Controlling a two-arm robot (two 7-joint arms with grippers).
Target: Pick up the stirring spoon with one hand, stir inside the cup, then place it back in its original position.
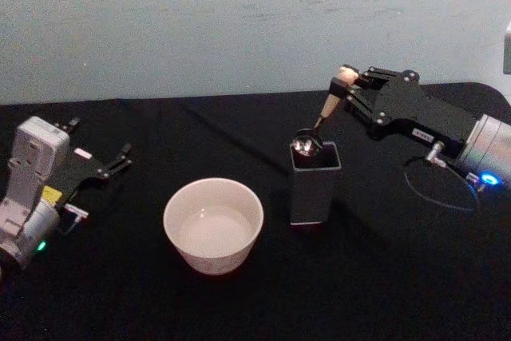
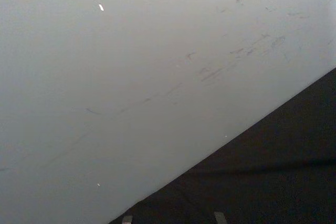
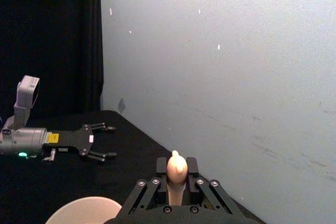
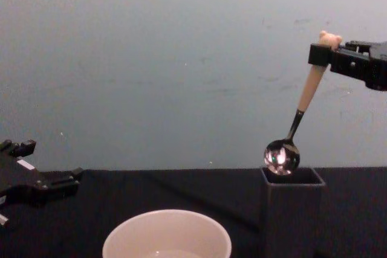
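Observation:
The stirring spoon (image 1: 328,109) hangs tilted, its beige bear-topped handle (image 4: 310,92) pinched near the top by my right gripper (image 1: 345,84), which is shut on it. Its shiny round bowl (image 4: 281,156) sits right at the mouth of the dark grey square holder (image 1: 314,189). In the right wrist view the bear head (image 3: 177,167) pokes out between the fingers. The cream-white cup (image 1: 212,256) stands left of the holder, nearer to me, also seen low in the chest view as the cup (image 4: 166,237). My left gripper (image 1: 102,140) rests open at the far left, well away from the cup.
A black cloth covers the table (image 1: 383,293). A pale wall (image 1: 239,21) rises close behind it. A thin cable (image 1: 435,189) hangs in a loop from my right arm.

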